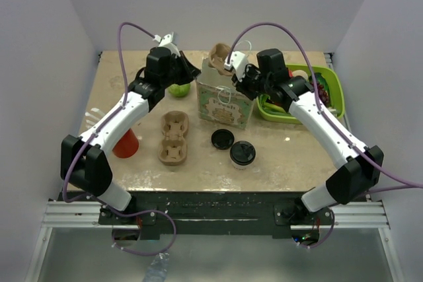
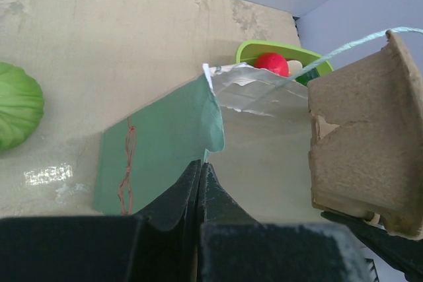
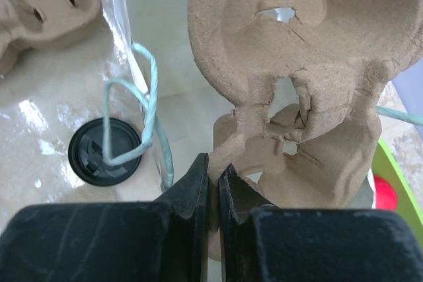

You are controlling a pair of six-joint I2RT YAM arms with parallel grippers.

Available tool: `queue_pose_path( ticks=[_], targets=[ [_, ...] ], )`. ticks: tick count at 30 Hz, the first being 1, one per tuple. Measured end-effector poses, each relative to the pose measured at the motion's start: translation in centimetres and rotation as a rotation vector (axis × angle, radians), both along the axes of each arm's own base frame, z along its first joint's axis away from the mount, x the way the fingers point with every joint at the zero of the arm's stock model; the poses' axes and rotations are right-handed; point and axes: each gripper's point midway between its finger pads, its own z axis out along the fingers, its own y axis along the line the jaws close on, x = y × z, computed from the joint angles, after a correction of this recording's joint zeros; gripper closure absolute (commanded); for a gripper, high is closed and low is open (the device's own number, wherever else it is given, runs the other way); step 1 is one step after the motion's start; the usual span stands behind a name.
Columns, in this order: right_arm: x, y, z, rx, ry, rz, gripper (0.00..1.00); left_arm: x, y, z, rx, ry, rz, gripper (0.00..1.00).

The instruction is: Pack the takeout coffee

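By my reading the packing was at an early stage. The takeout coffee (image 1: pixel 242 153), a white cup with its black lid on, stood on the table (image 1: pixel 297 160) near the front edge. It was just beside a loose black lid (image 1: pixel 223 139), apart from both arms and outside the green paper bag (image 1: pixel 225 105). Nothing showed the cup seated in any holder. One pulp cup carrier (image 3: pixel 297 64) was held up at the bag's mouth, while a second carrier (image 1: pixel 174 138) lay flat on the table left of the lids. What looked left to do: get the carrier settled, then bring the coffee into the bag.

The left gripper (image 2: pixel 200 186) was closed tight, and the top edge of the bag's green side panel ran in between its fingers, so it seemed to be pinching the rim and holding the bag open. The right gripper (image 3: pixel 213 175) was clamped on a lower lip of the raised carrier, which hung tilted beside the bag's pale twine handle (image 3: pixel 142 110). Neither gripper touched the coffee
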Motion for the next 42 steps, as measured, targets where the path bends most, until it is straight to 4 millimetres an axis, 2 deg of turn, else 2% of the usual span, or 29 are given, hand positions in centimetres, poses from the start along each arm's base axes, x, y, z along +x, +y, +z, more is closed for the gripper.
queue_pose_path(
  ticks=[7, 15, 23, 31, 40, 42],
  targets=[
    [-0.9, 0.0, -1.8, -0.092, 0.049, 0.014, 0.97, -0.1, 0.2, -0.1, 0.018, 0.000, 0.002, 1.00],
    [-0.1, 0.1, -4.4, -0.185, 0.105, -0.059, 0.96, -0.2, 0.1, -0.2, 0.016, 0.002, -0.006, 1.00],
    [0.0, -0.2, -5.2, -0.235, 0.112, -0.079, 0.95, -0.3, 0.2, -0.2, 0.018, 0.006, -0.005, 1.00],
    [-1.0, -0.3, -7.5, -0.331, 0.144, 0.000, 0.96, -0.3, 0.2, 0.1, 0.020, 0.010, -0.003, 1.00],
    [-1.2, -0.4, -8.0, -0.350, 0.170, -0.003, 0.93, -0.4, 0.1, 0.1, 0.021, 0.014, -0.008, 1.00],
    [-0.9, -0.3, -8.6, -0.362, 0.185, -0.011, 0.87, -0.4, 0.1, 0.0, 0.022, 0.014, -0.008, 1.00]
  ],
)
